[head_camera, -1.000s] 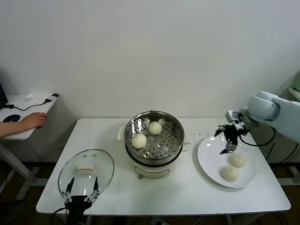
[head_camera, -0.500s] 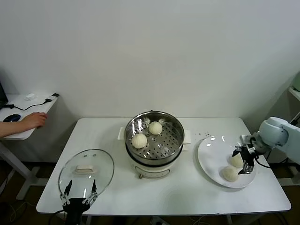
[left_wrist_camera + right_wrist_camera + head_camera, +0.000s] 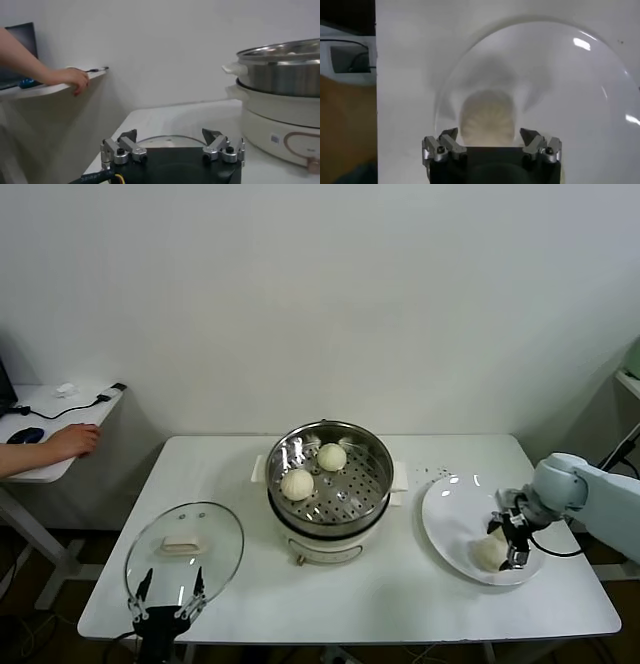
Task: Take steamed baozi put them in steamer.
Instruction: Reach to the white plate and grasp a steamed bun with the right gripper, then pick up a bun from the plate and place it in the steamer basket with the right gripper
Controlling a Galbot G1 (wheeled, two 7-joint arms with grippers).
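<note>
With its fingers spread wide around a bun (image 3: 487,117) on the plate (image 3: 445,529), the right hand (image 3: 514,536) could nudge it sideways or squash the soft dough when closing, while the left hand (image 3: 166,601), also open, waits by the desk (image 3: 400,594) edge, away from the steamer (image 3: 328,484).

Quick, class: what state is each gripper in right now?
Left gripper: open, holding nothing, near the glass lid.
Right gripper: open around a baozi on the plate, not closed.

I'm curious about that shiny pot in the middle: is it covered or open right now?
Open. The steamer has no lid on; two baozi sit exposed on its perforated tray, and the glass lid lies flat on the table beside it.
</note>
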